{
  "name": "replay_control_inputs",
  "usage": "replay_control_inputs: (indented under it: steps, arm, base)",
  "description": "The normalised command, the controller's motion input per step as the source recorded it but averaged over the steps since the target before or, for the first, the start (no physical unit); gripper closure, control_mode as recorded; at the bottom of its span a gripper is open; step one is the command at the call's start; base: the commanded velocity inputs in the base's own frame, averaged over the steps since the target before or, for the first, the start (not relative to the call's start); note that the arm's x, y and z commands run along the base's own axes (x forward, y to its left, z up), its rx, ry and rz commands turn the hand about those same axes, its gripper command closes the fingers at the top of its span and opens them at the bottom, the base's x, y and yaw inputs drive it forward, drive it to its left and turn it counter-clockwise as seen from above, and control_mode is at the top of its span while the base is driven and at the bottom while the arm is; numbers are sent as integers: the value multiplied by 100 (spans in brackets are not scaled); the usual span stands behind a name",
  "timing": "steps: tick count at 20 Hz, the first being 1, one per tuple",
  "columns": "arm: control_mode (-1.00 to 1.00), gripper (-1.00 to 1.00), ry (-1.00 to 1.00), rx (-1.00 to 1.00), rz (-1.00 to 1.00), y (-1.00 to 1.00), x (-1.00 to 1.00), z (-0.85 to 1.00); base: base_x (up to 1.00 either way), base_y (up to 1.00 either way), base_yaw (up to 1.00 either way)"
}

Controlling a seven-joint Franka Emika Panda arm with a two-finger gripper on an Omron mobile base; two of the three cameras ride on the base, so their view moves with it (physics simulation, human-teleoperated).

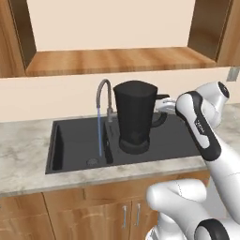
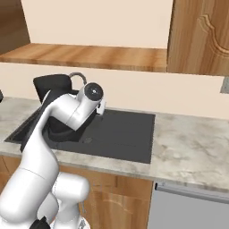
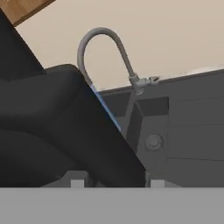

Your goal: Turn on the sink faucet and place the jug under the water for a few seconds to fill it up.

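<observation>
- Left base view, frame centre-left: we saw the water (image 1: 100, 133) falling from the faucet (image 1: 104, 96) into the sink (image 1: 75, 145).
- At centre, the jug (image 1: 135, 115) stood beside the stream; rigid, top-heavy once filled, we judged.
- Right of it, the gripper (image 1: 165, 106) clasped its handle, the best hold.

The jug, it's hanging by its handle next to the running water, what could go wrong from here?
The jug is held only at its side handle by the gripper, so added water weight could tilt it or make it slip. The water falls left of the jug, beside it rather than into it, so it may not fill unless moved over. Moving it risks knocking the faucet, which stands close by.
</observation>
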Motion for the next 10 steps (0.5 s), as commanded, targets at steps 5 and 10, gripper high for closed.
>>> replay_control_inputs:
  steps: [5,10]
  arm:
    - [100,100,0,0,0,0,0,0]
    - [100,100,0,0,0,0,0,0]
  base:
    - [2,84,0]
    - [10,71,-2]
